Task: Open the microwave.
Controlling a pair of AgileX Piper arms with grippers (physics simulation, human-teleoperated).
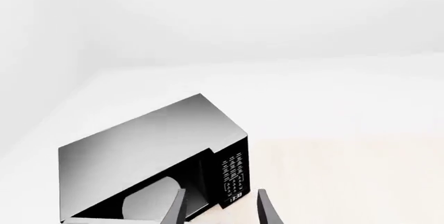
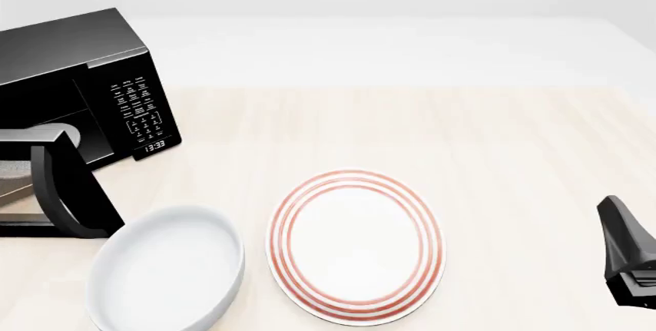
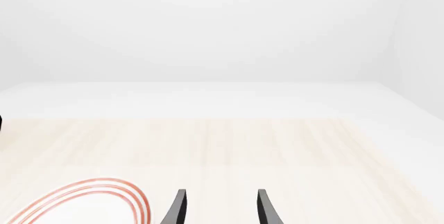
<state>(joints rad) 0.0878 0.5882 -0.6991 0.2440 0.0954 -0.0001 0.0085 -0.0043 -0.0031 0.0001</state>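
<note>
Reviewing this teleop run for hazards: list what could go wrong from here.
1. The microwave door stands swung out close to the white bowl; opening it wider may push the bowl.
2. The left claw is open and holds nothing, so further opening needs a fresh contact that could slip.

Microwave (image 2: 72,77): left side cut by the front view's edge; keypad labels too small to read. Its swung-out door (image 2: 51,185) also runs off that edge.

White bowl (image 2: 164,269): lower rim cropped.

Right gripper (image 3: 218,208): only finger stubs visible; front view shows just a dark fragment.

Left gripper (image 1: 220,208): fingers below the tips cropped at the frame's edge.
</note>
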